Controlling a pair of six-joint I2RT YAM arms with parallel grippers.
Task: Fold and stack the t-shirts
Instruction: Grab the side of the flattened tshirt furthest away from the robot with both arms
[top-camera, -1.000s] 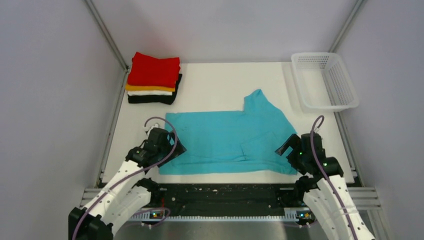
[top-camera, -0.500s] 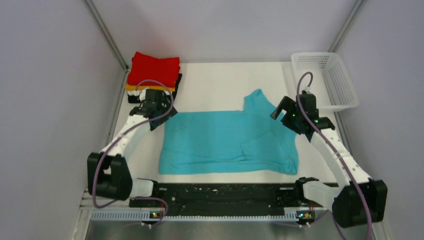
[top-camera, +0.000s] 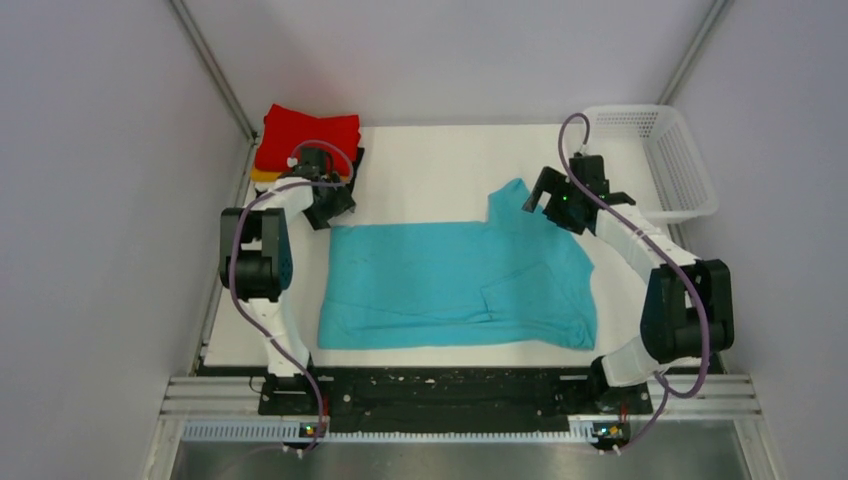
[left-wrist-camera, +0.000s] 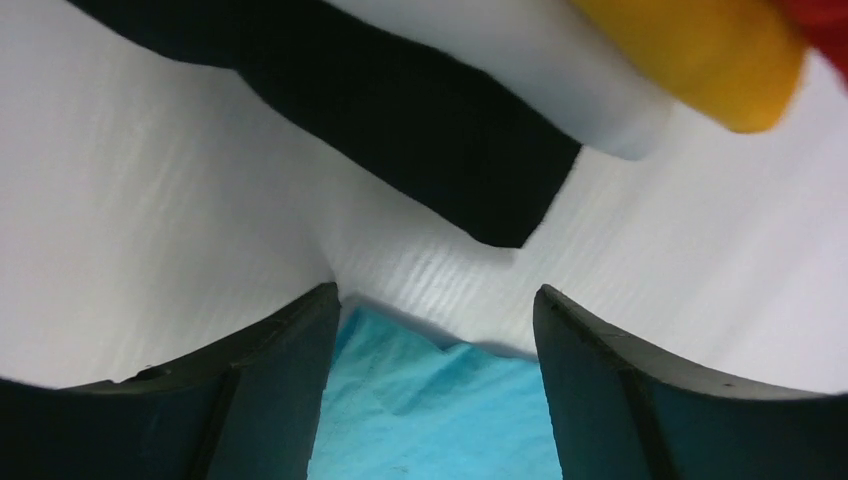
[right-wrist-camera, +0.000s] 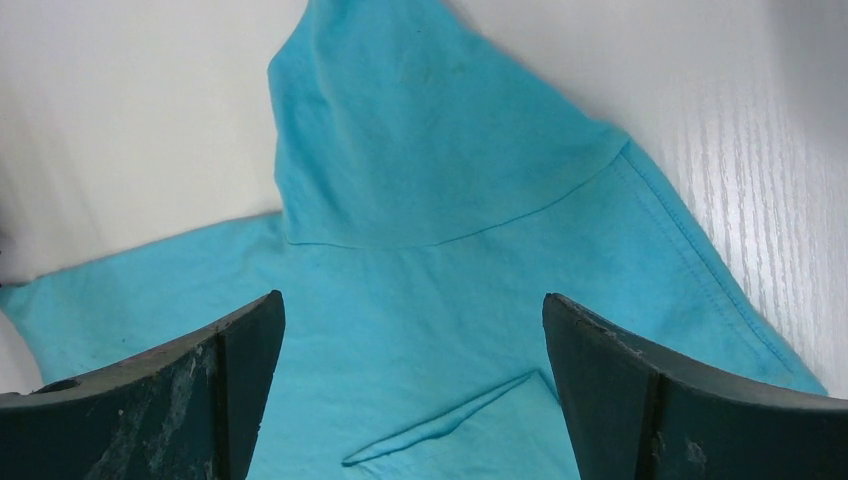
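The turquoise t-shirt lies spread flat on the white table, with one short sleeve pointing toward the far side. Its far left corner sits right at the left gripper. In the left wrist view the tip of that corner shows in the gap between the two dark fingers, which stand apart with no cloth pinched between them; whether they touch the table cannot be told. Just beyond those fingertips, across a narrow strip of bare table, is the corner of the black shirt at the bottom of a folded stack, with the white shirt, the orange shirt and the red shirt piled on it in that order. The right gripper hangs over the sleeve end of the turquoise shirt. Its fingers are spread wide and hold nothing; the sleeve runs out beyond their tips, the shoulder seam crosses just ahead of them, and a small fold of cloth lies between them. Off to the right of those fingers, well apart from the shirt, stands the white mesh basket at the table's far right corner.
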